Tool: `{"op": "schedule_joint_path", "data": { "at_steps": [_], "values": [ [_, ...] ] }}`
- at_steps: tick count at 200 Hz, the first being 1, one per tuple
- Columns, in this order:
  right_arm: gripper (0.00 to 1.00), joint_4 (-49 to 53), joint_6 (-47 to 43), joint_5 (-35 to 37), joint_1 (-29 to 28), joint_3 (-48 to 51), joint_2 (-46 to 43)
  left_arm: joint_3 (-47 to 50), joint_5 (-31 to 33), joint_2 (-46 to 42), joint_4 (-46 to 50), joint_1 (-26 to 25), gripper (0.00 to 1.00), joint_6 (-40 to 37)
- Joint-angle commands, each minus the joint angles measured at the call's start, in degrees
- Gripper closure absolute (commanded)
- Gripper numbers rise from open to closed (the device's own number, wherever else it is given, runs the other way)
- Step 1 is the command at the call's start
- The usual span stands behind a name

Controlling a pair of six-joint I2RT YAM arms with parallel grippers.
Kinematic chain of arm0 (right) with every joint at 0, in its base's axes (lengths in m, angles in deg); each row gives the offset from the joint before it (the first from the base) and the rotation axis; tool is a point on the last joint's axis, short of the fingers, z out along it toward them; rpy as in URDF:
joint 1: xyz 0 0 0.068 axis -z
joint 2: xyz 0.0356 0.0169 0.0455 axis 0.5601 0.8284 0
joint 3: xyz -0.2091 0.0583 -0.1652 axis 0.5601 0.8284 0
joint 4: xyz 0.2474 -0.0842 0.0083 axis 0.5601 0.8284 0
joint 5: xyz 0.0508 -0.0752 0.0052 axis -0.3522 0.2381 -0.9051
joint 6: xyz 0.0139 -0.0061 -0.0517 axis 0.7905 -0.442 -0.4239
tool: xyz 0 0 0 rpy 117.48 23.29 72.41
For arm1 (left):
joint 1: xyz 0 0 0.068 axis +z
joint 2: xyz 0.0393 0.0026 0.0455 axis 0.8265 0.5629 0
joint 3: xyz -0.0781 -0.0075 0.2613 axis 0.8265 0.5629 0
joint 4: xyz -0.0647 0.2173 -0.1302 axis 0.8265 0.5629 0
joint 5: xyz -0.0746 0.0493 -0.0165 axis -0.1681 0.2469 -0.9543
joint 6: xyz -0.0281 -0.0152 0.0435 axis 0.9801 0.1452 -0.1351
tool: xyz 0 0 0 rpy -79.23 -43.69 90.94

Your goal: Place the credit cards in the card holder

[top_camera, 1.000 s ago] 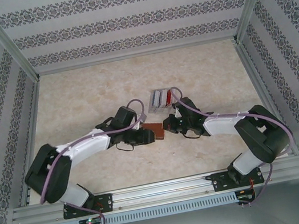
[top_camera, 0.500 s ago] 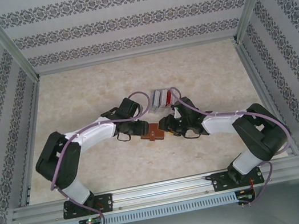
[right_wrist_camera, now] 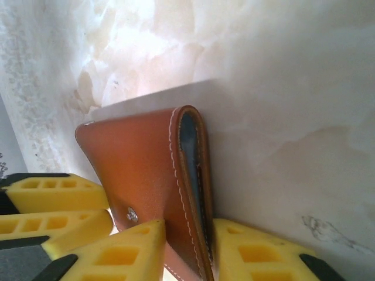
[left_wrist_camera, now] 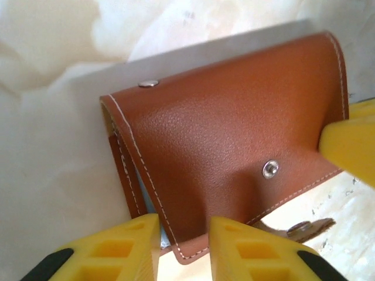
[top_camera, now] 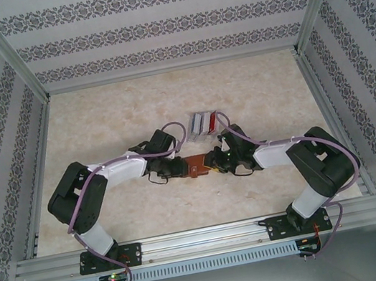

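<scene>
Card holder (top_camera: pixel 195 165): we see it folded shut, brown cover outward, over the counter (top_camera: pixel 111 117). We cannot tell whether it lies flat or is raised a little.
Clasp: the clasp tab (left_wrist_camera: pixel 304 227) hangs loose off the card holder's edge, clear of the snap stud (left_wrist_camera: pixel 270 169) on the cover, so we judge it unfastened.
Left end effector (left_wrist_camera: pixel 181 249): at the card holder's left side. Its yellow fingers stand part open around a corner of the cover, so we read it as not yet clamped there.
Right end effector (right_wrist_camera: pixel 188 254): at the card holder's right side. Its fingers are part open around the folded edge, with leather filling the space between them.
Credit cards (top_camera: pixel 203 122): a small cluster just beyond the card holder, on its far side and slightly toward the right arm. They are not touching it and neither arm holds them.
Step in hand: we take this to be securing the card holder from both ends so it can be opened. No card is in it yet, as far as we can see.
Next move calls for: one grip keeping the body steady while the other peels the cover back. The pockets must be exposed before we fetch a card.
</scene>
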Motion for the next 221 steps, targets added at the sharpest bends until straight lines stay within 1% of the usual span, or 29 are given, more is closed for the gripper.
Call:
{"op": "schedule_joint_path", "data": {
  "at_steps": [1,17,39,50,65,92,104,111,119,128,144,157,175,187,194,201,206,211,213,215,221],
  "values": [
    [0.75,-0.7,-1.7,-2.6,0.2,-1.2,-1.1,1.4,-4.4,-2.9,-3.1,0.2,0.74,2.2],
    [0.74,0.7,-2.6,-2.5,0.4,-1.5,-1.8,1.5,-4.7,-3.3,-2.2,0.1,0.74,1.9],
    [0.62,2.9,-3.7,-2.8,0.8,-2.2,-2.2,2.1,-5.5,-4.0,-2.3,0.1,0.74,2.5],
    [0.61,5.3,-5.1,-2.5,1.0,-3.1,-2.5,2.4,-6.0,-4.4,-3.0,0.1,0.73,2.8],
    [0.61,7.6,-6.2,-1.4,1.0,-3.4,-3.4,2.1,-6.2,-4.6,-2.2,-0.1,0.72,2.7],
    [0.66,10.8,-8.0,-1.3,1.0,-4.7,-4.5,2.2,-5.9,-5.0,-2.1,0.0,0.72,2.5],
    [0.65,12.0,-8.5,-0.7,1.0,-4.9,-5.1,1.6,-5.5,-4.7,-1.4,0.0,0.71,2.0],
    [0.62,12.7,-8.7,-0.2,1.1,-5.1,-5.3,1.4,-5.1,-4.5,-1.0,0.0,0.71,1.8],
    [0.59,13.6,-9.3,0.1,1.0,-5.4,-5.5,1.5,-4.4,-4.4,-0.9,0.0,0.69,1.8],
    [0.59,14.8,-10.1,0.5,1.1,-5.9,-5.3,1.7,-3.6,-4.3,-1.1,0.0,0.66,1.7],
    [0.59,15.5,-10.8,1.3,1.1,-6.1,-5.2,1.2,-2.4,-4.5,-0.3,0.0,0.61,0.0],
    [0.63,15.0,-10.8,1.1,1.1,-6.0,-4.5,0.7,0.3,-5.1,2.0,0.0,0.58,-2.3],
    [0.65,14.3,-10.7,0.2,1.0,-5.9,-3.6,0.5,4.6,-6.8,3.8,0.0,0.51,-5.6],
    [0.65,13.0,-9.9,-0.2,1.1,-5.4,-3.8,-0.1,6.3,-7.3,4.5,0.0,0.46,-8.0],
    [0.66,12.0,-9.1,-0.4,1.0,-5.1,-3.9,-0.5,6.5,-7.2,4.7,0.0,0.37,-9.4],
    [0.67,11.3,-8.7,-0.5,1.0,-5.0,-4.0,-0.8,6.5,-7.1,4.6,0.0,0.32,-10.5],
    [0.67,11.2,-8.5,-0.7,1.0,-5.1,-4.1,-0.9,6.1,-6.9,4.2,0.0,0.20,-11.2],
    [0.68,11.2,-8.4,-1.0,1.1,-5.2,-4.2,-0.9,5.5,-6.7,3.5,-0.1,0.05,-11.8],
    [0.68,11.2,-8.4,-1.0,1.0,-5.3,-4.2,-0.8,5.3,-6.5,3.3,-0.1,0.01,-12.1],
    [0.68,11.2,-8.3,-1.1,1.0,-5.4,-4.3,-0.8,4.9,-6.4,3.0,-0.1,0.00,-12.3],
    [0.68,11.1,-7.9,-1.2,1.1,-5.5,-4.5,-1.0,3.7,-5.9,2.4,-0.1,0.00,-12.8]
  ]
}}
